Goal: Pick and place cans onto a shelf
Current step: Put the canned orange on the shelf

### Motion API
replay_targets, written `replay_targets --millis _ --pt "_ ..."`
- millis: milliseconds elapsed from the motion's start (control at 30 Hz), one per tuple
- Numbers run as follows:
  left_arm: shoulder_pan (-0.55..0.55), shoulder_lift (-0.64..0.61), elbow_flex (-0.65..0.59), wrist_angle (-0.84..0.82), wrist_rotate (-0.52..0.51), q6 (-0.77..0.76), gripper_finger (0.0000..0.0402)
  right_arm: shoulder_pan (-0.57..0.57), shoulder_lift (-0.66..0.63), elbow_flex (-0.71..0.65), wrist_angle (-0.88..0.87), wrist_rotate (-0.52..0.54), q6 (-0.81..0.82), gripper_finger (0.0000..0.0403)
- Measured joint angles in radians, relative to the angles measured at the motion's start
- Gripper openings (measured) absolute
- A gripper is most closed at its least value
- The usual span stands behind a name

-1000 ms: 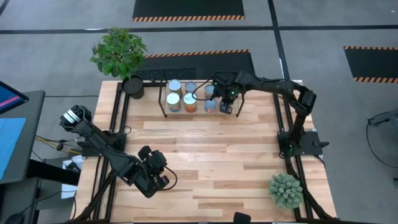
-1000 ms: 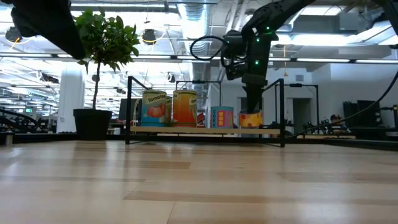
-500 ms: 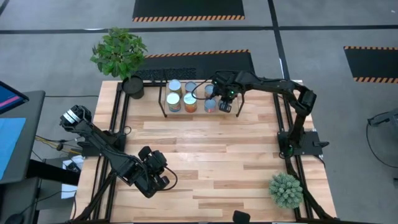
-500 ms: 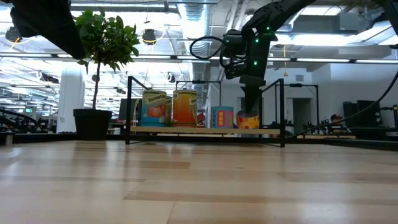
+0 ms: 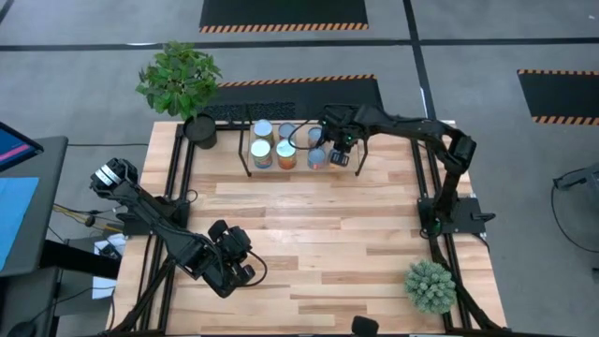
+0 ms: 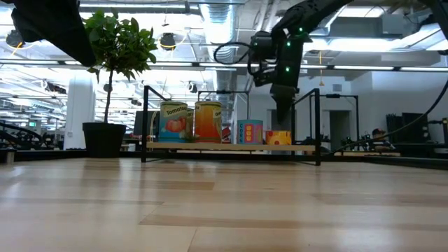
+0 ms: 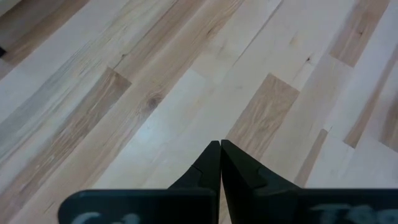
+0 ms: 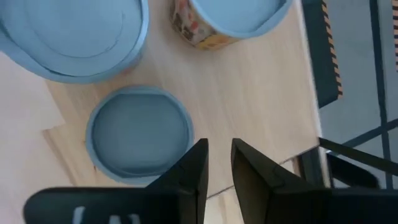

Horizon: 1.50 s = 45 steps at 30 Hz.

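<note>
Pale wooden plank table (image 5: 309, 234); industrial hall behind. Right gripper (image 6: 282, 112) above yellow-red tin (image 6: 278, 138) on black-framed wooden shelf (image 6: 231, 148), fingers slightly parted, empty. Left gripper (image 7: 220, 163) clenched, empty. Rear cans partly hidden.

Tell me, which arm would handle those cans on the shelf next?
Probably the right. Its gripper hangs directly above the cans on the shelf, while the left gripper waits over the front-left part of the table.
</note>
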Motion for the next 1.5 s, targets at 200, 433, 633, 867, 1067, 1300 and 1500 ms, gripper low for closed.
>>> replay_targets --millis 200,433,633,867,1067,1300,1500 --pt "0.000 0.000 0.000 0.000 0.000 0.004 0.0000 0.030 -0.001 0.111 -0.071 -0.018 -0.001 0.0093" --pt "0.000 0.000 0.000 0.000 0.000 -0.002 0.0000 0.061 -0.002 0.156 -0.170 -0.206 -0.124 0.0093" --pt "0.000 0.000 0.000 -0.001 -0.002 0.008 0.0000 0.095 0.013 0.115 -0.195 -0.212 -0.227 0.0092" --pt "0.000 0.000 0.000 -0.001 -0.009 0.018 0.0000 0.096 0.068 0.095 -0.156 -0.166 -0.218 0.0092" --pt "0.000 0.000 0.000 -0.001 -0.009 0.001 0.0000 0.088 0.098 0.096 -0.107 -0.118 -0.218 0.0092" --pt "0.000 0.000 0.000 -0.001 -0.009 -0.011 0.0000 0.063 0.112 0.094 -0.111 -0.102 -0.220 0.0092" --pt "0.000 0.000 0.000 -0.001 -0.009 -0.011 0.0000 0.058 0.110 0.096 -0.111 -0.104 -0.220 0.0092"
